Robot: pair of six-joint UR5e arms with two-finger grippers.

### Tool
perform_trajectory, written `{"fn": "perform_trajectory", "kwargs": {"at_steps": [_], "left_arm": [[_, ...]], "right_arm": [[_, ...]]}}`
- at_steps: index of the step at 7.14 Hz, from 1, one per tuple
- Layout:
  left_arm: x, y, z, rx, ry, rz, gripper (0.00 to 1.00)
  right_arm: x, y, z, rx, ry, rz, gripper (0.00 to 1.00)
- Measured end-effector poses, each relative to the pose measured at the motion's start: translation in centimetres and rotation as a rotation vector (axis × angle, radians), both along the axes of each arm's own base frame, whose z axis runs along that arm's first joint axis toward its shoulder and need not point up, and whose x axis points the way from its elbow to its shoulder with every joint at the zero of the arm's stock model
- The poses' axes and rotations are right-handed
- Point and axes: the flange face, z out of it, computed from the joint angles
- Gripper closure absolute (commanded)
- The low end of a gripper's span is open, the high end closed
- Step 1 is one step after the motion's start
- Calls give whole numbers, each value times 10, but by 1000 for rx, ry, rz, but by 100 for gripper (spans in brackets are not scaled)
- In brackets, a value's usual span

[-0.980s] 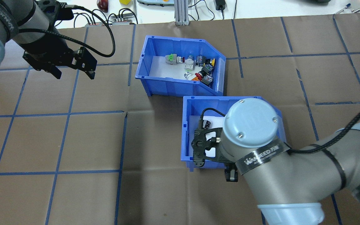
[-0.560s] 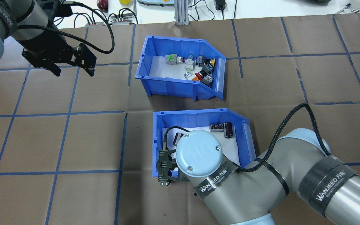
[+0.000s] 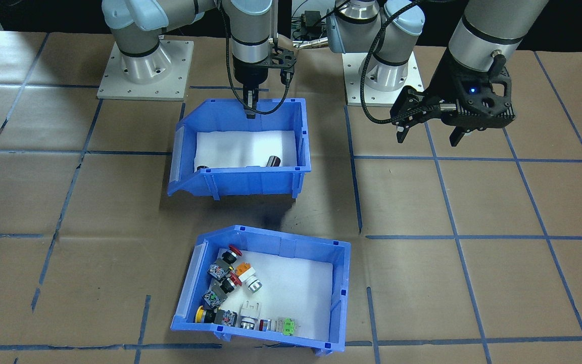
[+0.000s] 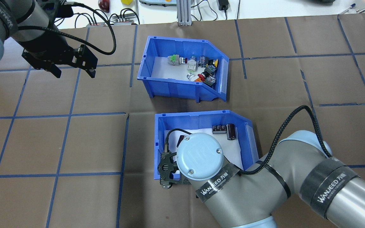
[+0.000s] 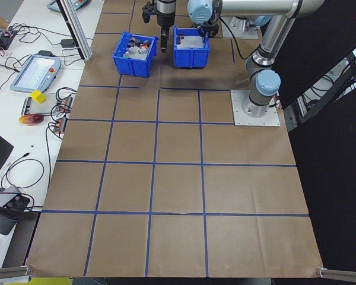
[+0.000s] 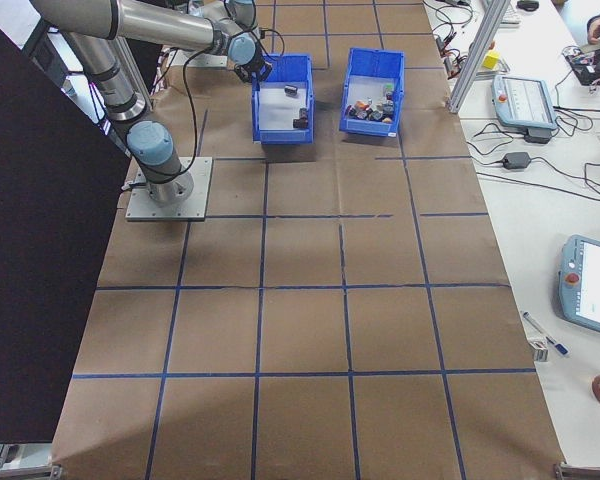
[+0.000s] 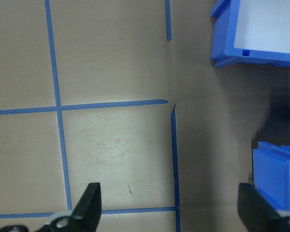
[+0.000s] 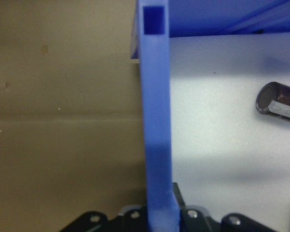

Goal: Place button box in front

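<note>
The blue plastic button box (image 4: 182,65) with its white foam floor sits on the brown paper-covered table (image 4: 74,142), toward the table's far edge from the robot, its long axis running along the table's length and its low, sloped open front facing the robot's right. Red, yellow, orange and green push-button switches (image 3: 230,293) lie bunched at that open end. Just nearer the robot stands a second blue plastic bin (image 4: 201,118), the same shape and turned the same way, holding dark cylinders (image 4: 231,131). The right gripper (image 3: 250,108) pinches the robot-side long wall of this second bin; the right wrist view shows the wall running straight between the fingers, one inside over the foam and one outside, which the overhead view hides under the wrist. The left gripper (image 4: 73,72) hangs above bare paper at the robot's left, its black fingers (image 7: 89,205) spread wide and holding nothing.
</note>
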Motion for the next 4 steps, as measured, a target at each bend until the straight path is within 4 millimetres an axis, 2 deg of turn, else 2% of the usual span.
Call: {"fn": "perform_trajectory", "kwargs": {"at_steps": [1, 3, 4], "left_arm": [[0, 0, 1, -1, -2, -1, 1], [0, 0, 1, -3, -1, -1, 1], [0, 1, 2, -5, 0, -1, 1]], "right_arm": [[-2, 1, -4, 9, 4, -3, 0], [-6, 3, -10, 2, -8, -19, 0], [-6, 2, -6, -14, -19, -25, 0]]}}
